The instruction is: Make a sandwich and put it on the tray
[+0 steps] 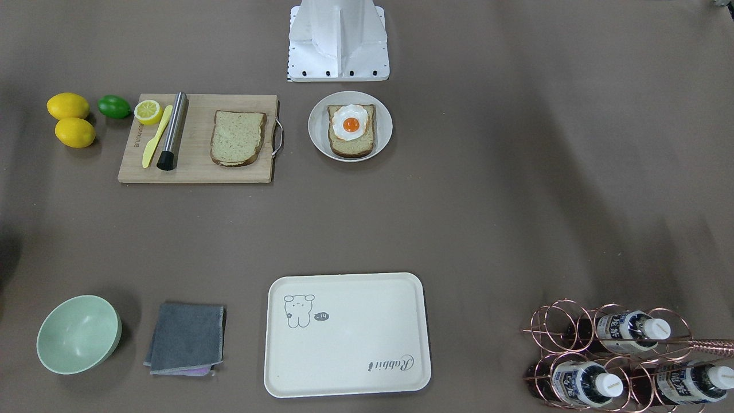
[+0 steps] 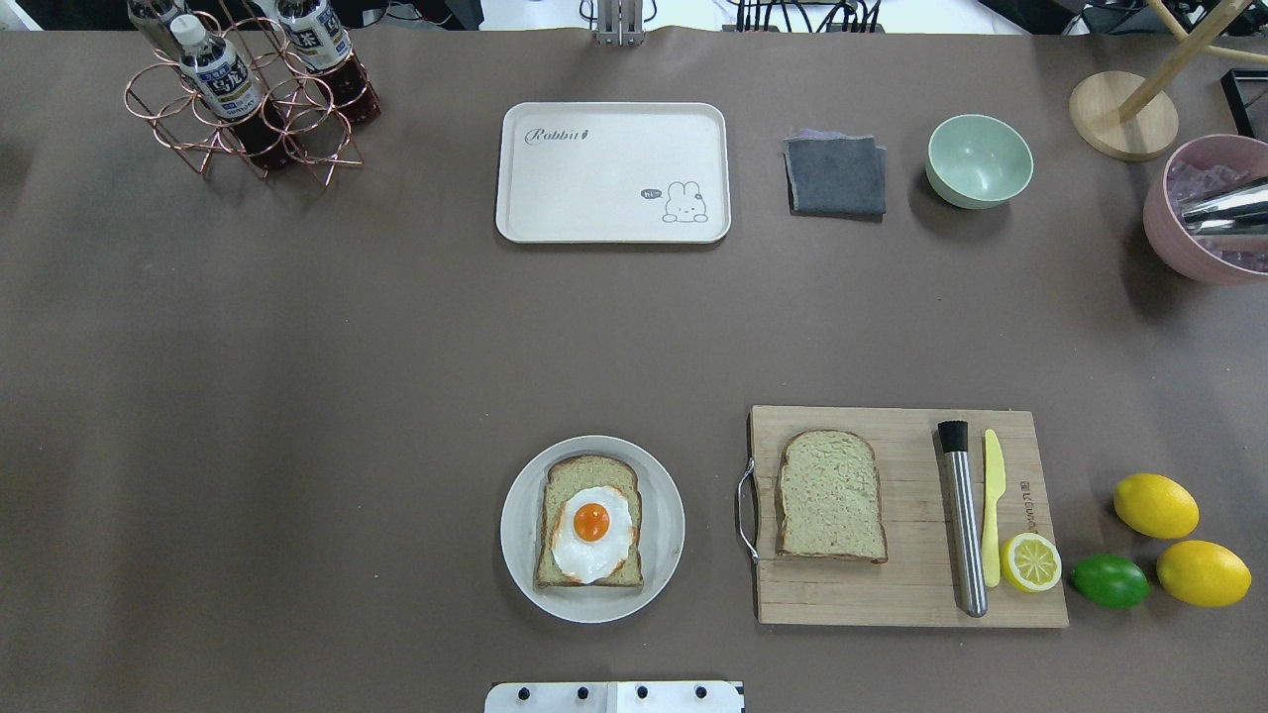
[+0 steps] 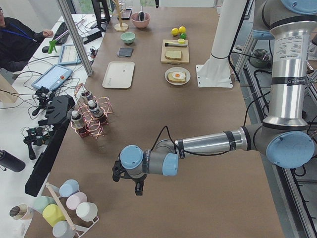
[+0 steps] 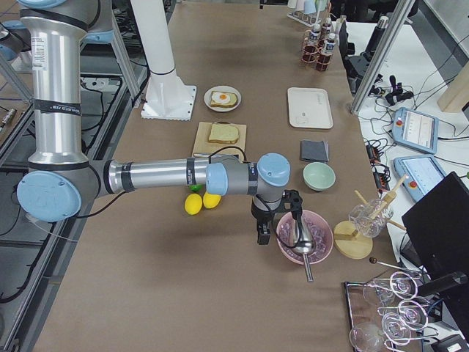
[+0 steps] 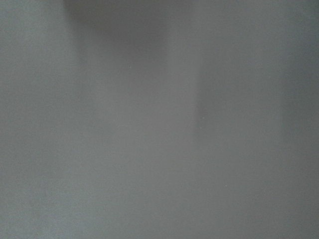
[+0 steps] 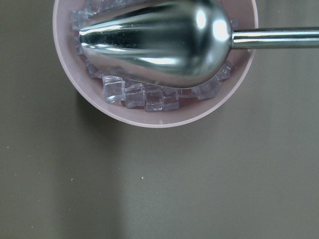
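Observation:
One slice of greenish-tan bread (image 2: 586,473) lies on a round grey plate (image 2: 515,520) with a fried egg (image 2: 591,533) on top; the egg also shows in the front-facing view (image 1: 350,122). A second slice (image 2: 830,495) lies on the wooden cutting board (image 2: 892,594). The cream tray (image 2: 594,178) with the "Rabbit" script is bare. My left gripper (image 3: 128,179) hangs over bare table far from the food. My right gripper (image 4: 277,220) is beside a pink bowl. I cannot tell whether either is open or shut.
A steel muddler (image 2: 963,520), yellow knife (image 2: 993,505) and half lemon (image 2: 1030,561) share the board. Lemons (image 2: 1155,505) and a lime (image 2: 1109,580) lie beside it. A grey cloth (image 2: 835,174), green bowl (image 2: 979,160), bottle rack (image 2: 243,94) and pink ice bowl (image 6: 164,117) stand far off.

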Tool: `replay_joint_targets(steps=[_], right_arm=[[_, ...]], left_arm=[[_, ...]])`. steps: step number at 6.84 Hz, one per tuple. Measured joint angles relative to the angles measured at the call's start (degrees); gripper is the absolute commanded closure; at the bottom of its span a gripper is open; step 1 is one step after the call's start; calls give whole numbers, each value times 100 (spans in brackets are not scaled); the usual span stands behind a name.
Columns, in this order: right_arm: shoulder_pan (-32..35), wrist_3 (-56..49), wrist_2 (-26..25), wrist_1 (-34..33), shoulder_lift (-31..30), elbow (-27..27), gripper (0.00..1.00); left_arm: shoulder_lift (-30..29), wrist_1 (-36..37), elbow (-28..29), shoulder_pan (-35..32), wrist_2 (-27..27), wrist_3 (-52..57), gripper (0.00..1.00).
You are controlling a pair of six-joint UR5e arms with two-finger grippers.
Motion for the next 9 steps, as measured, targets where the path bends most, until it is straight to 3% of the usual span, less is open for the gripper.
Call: replay_joint_targets(steps=[3, 5, 9], right_arm=[[3, -48, -4, 9, 104, -15, 0], [2, -83, 44, -1, 111, -19, 0], [2, -45, 90, 296, 203, 158, 0]], left_arm=[[9, -131, 18, 2, -102, 4, 1], [-16, -541, 101, 2, -489, -155, 1], [-392, -1279, -389, 18, -628, -686, 1]])
